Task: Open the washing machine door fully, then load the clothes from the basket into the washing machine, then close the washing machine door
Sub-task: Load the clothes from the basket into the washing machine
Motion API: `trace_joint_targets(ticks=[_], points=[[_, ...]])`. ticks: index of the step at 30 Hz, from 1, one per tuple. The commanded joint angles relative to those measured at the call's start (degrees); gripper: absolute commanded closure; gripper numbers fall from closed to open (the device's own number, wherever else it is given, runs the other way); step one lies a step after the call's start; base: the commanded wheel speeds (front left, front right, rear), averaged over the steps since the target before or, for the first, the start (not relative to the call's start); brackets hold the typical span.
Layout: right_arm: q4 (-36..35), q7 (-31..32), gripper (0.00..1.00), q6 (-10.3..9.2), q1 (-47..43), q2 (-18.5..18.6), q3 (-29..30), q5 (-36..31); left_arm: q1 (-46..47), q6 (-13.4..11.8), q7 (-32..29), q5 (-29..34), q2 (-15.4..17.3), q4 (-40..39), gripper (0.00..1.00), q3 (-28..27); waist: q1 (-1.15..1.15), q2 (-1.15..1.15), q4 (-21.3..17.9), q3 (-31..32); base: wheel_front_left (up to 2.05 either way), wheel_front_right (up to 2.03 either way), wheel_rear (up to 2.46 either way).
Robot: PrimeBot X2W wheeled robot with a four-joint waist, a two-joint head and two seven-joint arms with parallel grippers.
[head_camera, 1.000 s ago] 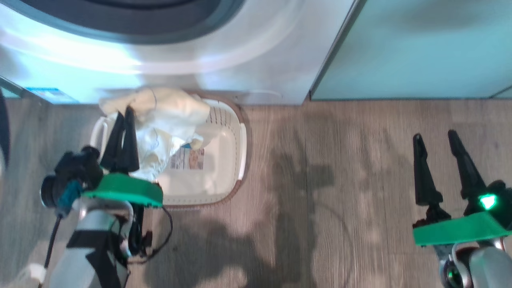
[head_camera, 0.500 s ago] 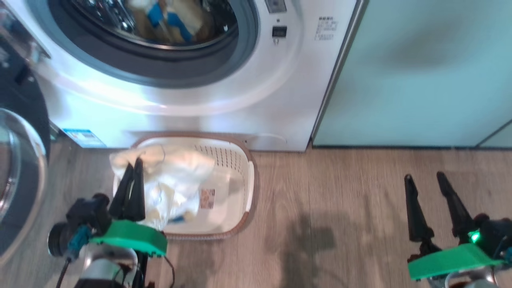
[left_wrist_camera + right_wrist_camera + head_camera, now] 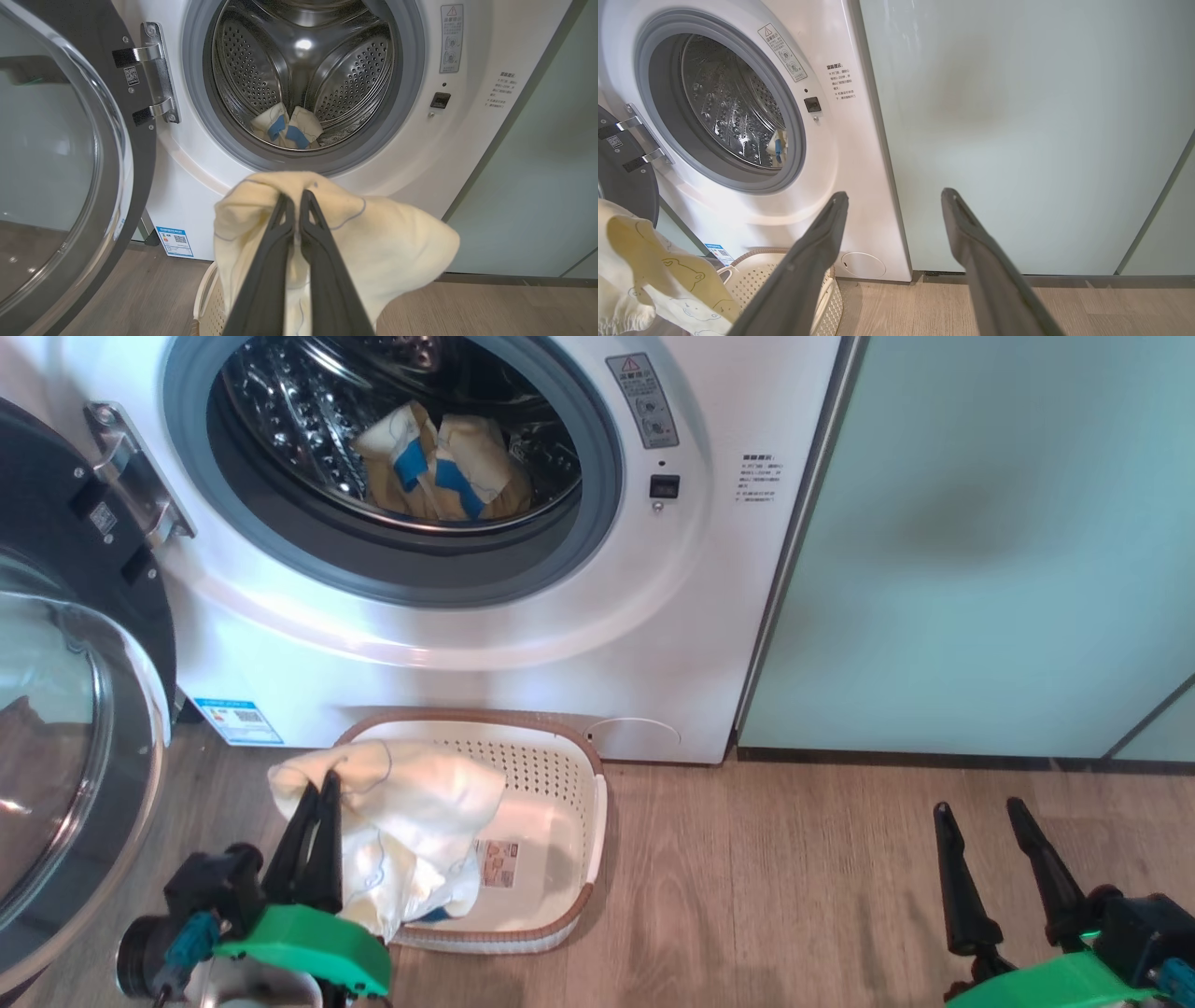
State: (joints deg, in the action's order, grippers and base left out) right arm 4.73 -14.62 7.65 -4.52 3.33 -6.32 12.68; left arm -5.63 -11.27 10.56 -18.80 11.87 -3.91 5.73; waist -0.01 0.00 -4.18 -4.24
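Left gripper [image 3: 319, 782] pinched tightly together; right gripper [image 3: 977, 805] spread wide and empty.

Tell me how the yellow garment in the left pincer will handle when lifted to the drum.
Likely floppy: the garment drapes in folds around the shut left pincer. Probably light, since a narrow pinch holds up its bunched top. Its loose end hangs over the basket, so it may drag or snag on the rim.
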Motion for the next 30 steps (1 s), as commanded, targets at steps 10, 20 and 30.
trace_joint_targets(ticks=[10, 20, 30], points=[[-1.61, -0.38, 0.0, -0.16, 0.96, 0.26, -1.76, 0.16, 1.14, -0.45, -0.64, -0.5, 1.61, -3.27, 1.0, -1.89, 0.01, 0.0, 0.22, 0.8, 0.0, 0.0, 0.0], [-1.6, -0.38, 0.0, -0.16, 1.25, 0.14, -1.96, 0.14, 1.35, -0.47, -0.71, -0.86, 1.71, -3.36, 1.0, -1.44, 0.01, 0.0, -0.02, 0.79, 0.0, 0.0, 0.0], [-1.56, -0.38, 0.0, -0.16, 1.5, 0.08, -1.95, 0.1, 2.43, -0.2, -0.35, -1.26, 1.42, -2.19, 1.0, -0.59, 0.01, 0.0, 0.06, 0.69, 0.0, 0.0, 0.0]])
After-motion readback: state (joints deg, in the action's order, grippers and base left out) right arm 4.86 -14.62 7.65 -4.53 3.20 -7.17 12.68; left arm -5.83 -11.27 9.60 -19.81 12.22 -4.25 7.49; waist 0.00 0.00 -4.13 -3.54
